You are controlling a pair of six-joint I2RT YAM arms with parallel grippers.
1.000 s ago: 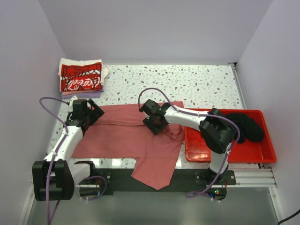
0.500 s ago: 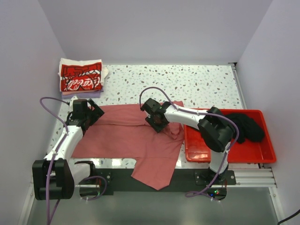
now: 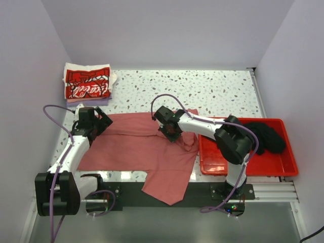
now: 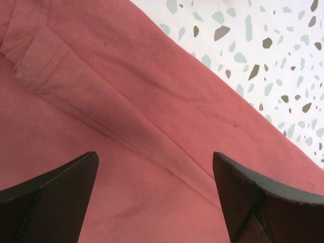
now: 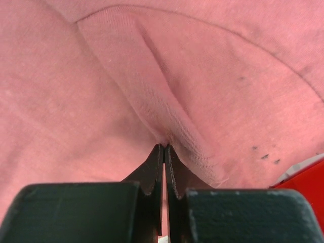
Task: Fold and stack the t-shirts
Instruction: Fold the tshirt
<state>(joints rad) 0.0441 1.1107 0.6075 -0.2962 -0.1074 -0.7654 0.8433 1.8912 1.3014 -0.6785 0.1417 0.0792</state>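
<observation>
While the dusty-red t-shirt (image 3: pixel 134 147) lies spread flat across the near half of the speckled table (image 3: pixel 217 91), one part of it hangs over the table's near edge onto the black base rail (image 3: pixel 126 195) between the two arms. Its cloth is loosely creased, with a long seam fold running along its far edge and a stitched hem bunched near its left end.

The right gripper (image 3: pixel 171 132) sits on the shirt's far right part, its two fingers pressed together on a small pinch of the red cloth. In the right wrist view a ridge of fabric rises straight into the closed tips. The left gripper (image 3: pixel 99 124) hovers over the shirt's far left corner with its fingers spread wide apart and nothing between them but the cloth below. The far edge of the shirt and bare table show just beyond.

Just beside the shirt's right edge stands the red bin (image 3: pixel 243 166), and a black t-shirt (image 3: pixel 267 135) lies crumpled in its far right part. Well apart from all this, in the table's far left corner, rests the folded stack (image 3: pixel 87 83), with a white shirt bearing red Coca-Cola print on top.
</observation>
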